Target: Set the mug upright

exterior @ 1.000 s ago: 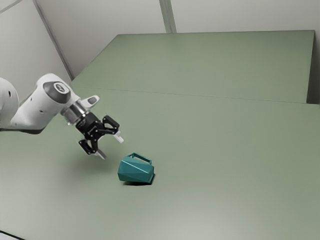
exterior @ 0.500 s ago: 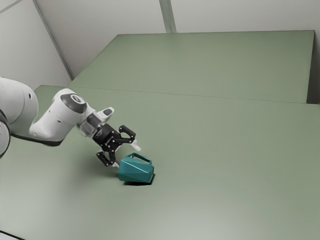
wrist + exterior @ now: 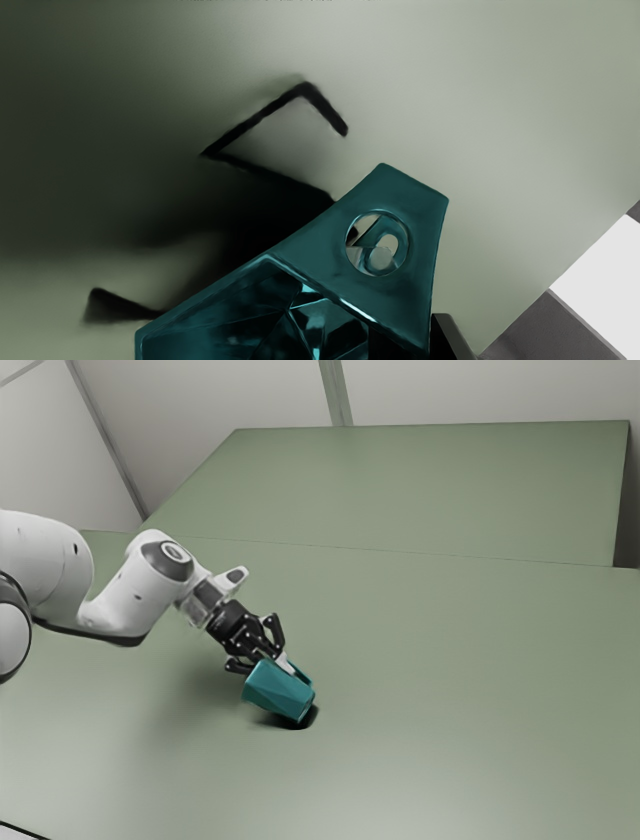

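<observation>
The teal faceted mug (image 3: 279,692) leans at a slant over the green table in the exterior view, a dark shadow beneath its lower end. My black gripper (image 3: 284,661) is at its upper side, shut on the mug's wall. In the wrist view the mug (image 3: 417,215) shows its open mouth and a flat part with a round hole. The gripper (image 3: 424,345) appears there at the bottom edge, one dark finger inside the mouth and the other outside the wall. The finger ends are partly hidden by the mug.
The green table (image 3: 450,690) extends around the mug, with a raised-looking green panel (image 3: 430,490) behind it. Grey and white surfaces (image 3: 595,265) lie beyond the table's edge in the wrist view. The mug's shadow (image 3: 270,200) falls on the table.
My gripper has moved toward the exterior view's right and onto the mug, and its fingers have closed. The mug, earlier lying on its side, has tilted and shifted slightly the same way.
</observation>
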Available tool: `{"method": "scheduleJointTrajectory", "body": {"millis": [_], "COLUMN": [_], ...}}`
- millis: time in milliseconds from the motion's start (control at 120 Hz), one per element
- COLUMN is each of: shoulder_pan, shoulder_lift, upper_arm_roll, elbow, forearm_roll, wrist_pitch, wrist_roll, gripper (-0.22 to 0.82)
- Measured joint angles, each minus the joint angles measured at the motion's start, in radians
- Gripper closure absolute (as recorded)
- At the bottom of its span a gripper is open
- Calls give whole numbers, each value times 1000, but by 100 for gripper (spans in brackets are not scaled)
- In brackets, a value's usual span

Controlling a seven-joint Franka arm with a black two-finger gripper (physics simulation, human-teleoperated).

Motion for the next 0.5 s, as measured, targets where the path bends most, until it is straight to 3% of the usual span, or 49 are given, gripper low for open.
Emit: {"method": "scheduleJointTrajectory", "body": {"millis": [233, 500], "shoulder_pan": [-1, -39], "shoulder_lift": [-18, -160], "upper_arm_roll": [-30, -44], "elbow": [19, 14], "forearm_roll": [16, 259], "wrist_pitch": [21, 83], "wrist_roll": [-22, -71], "gripper": [76, 77]}}
